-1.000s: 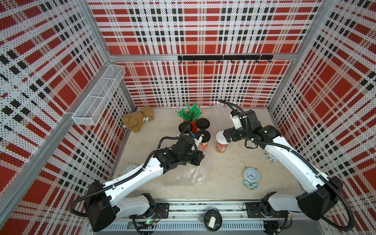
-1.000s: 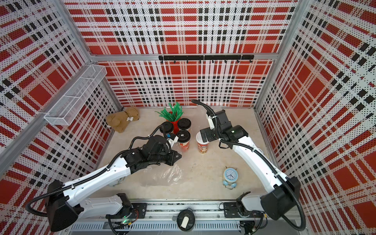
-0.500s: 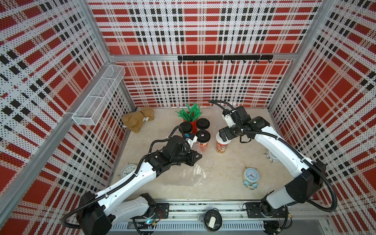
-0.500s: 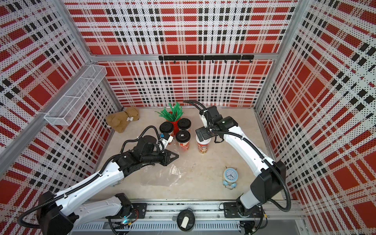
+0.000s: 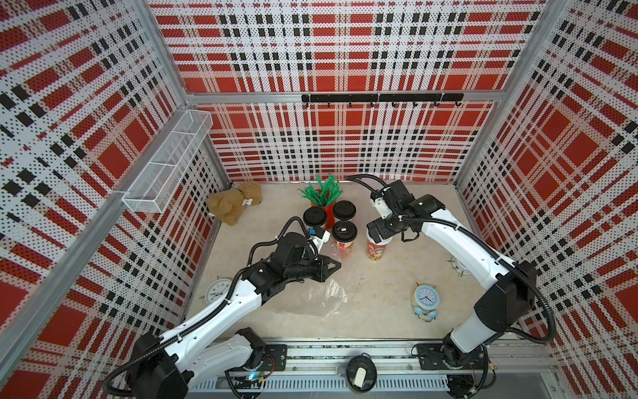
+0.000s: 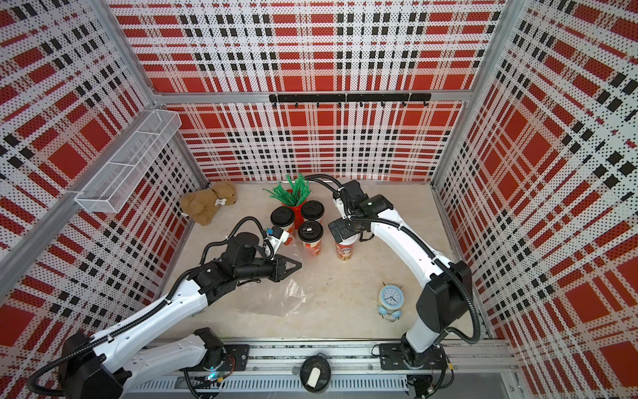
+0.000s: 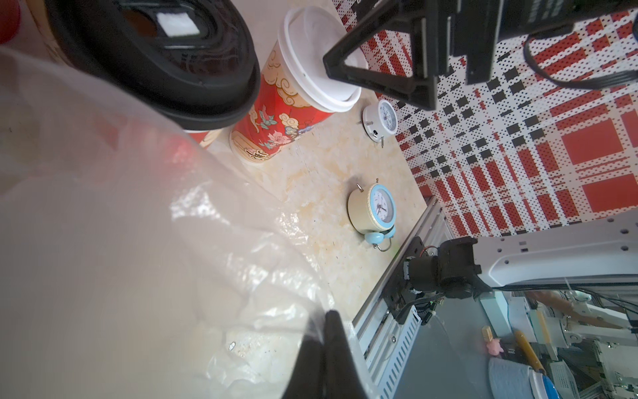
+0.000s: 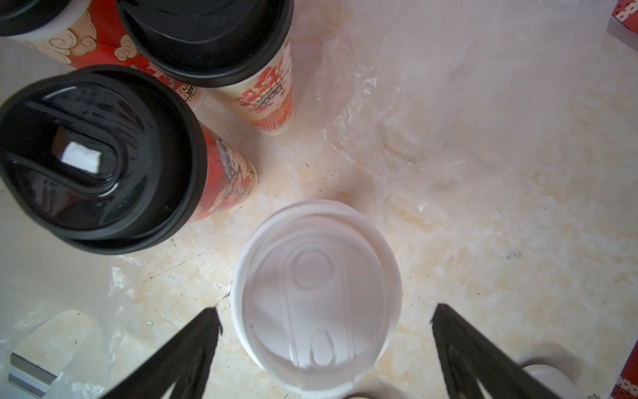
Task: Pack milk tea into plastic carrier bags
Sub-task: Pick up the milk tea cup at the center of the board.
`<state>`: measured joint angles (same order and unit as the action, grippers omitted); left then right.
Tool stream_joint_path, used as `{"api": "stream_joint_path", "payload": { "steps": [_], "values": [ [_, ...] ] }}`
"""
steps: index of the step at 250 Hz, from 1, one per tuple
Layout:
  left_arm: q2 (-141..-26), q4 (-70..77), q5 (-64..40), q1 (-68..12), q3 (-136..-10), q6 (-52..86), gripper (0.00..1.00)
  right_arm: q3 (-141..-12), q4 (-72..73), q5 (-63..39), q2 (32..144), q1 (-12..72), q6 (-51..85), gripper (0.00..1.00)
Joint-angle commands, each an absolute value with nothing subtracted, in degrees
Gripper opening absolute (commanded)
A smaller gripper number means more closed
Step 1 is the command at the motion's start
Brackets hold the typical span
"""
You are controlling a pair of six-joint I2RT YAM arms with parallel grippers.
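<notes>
Your left arm (image 5: 221, 311) stretches low over the beige tabletop (image 5: 379, 311), with the left tool (image 5: 332, 266) pinched shut on the thin, crinkly transparent plastic carrier bag (image 5: 326, 297). Your right arm (image 5: 459, 241) bends down. The right tool (image 8: 325, 309) stands wide over the white-lidded red-and-cream paper cup (image 5: 375, 249), a finger on each side of its lid, just beside three black-lidded cups (image 5: 344, 230).

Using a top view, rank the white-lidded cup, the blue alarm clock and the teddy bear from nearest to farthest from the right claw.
1. The white-lidded cup, directly under the open right claw.
2. The blue alarm clock, nearer the robot's base.
3. The teddy bear, in the far back-left corner.
</notes>
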<state>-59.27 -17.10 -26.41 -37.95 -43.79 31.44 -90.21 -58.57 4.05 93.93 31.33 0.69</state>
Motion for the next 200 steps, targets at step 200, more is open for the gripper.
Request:
{"api": "stream_joint_path", "payload": {
  "steps": [200],
  "values": [
    [-56.87,-15.94,-24.57,-36.95,-42.89,33.33,0.0,-90.54,-57.29,0.72,96.16,31.33,1.23,0.63]
  ]
}}
